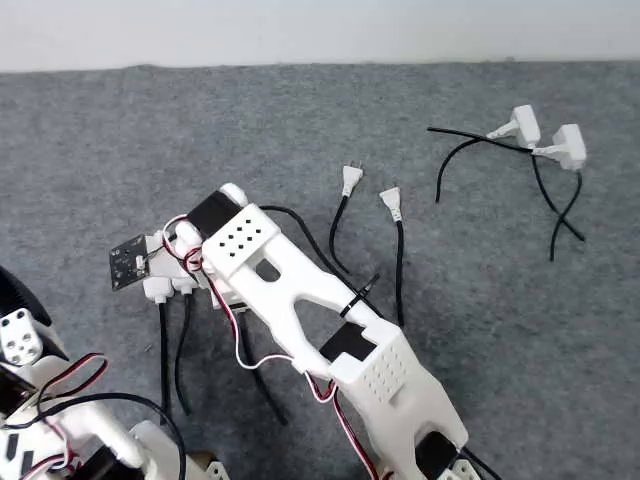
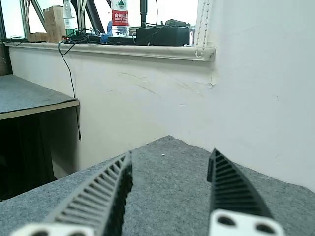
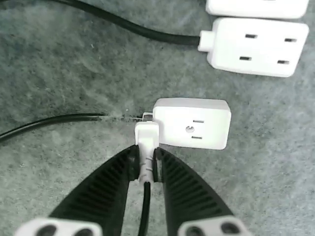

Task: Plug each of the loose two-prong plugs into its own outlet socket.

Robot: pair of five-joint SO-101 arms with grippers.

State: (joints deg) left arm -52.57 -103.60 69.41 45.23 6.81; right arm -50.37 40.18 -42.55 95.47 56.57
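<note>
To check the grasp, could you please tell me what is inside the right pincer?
A white two-prong plug is clamped in the right pincer, tip against a white plastic outlet block. The black fingers cover the plug's sides; its prong tips are hidden.

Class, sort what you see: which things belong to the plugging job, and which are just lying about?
Job: gripped plug; outlet socket beside it; second socket; loose plug; second loose plug.
Lying about: bottle, cardboard box, black case, on the windowsill.
</note>
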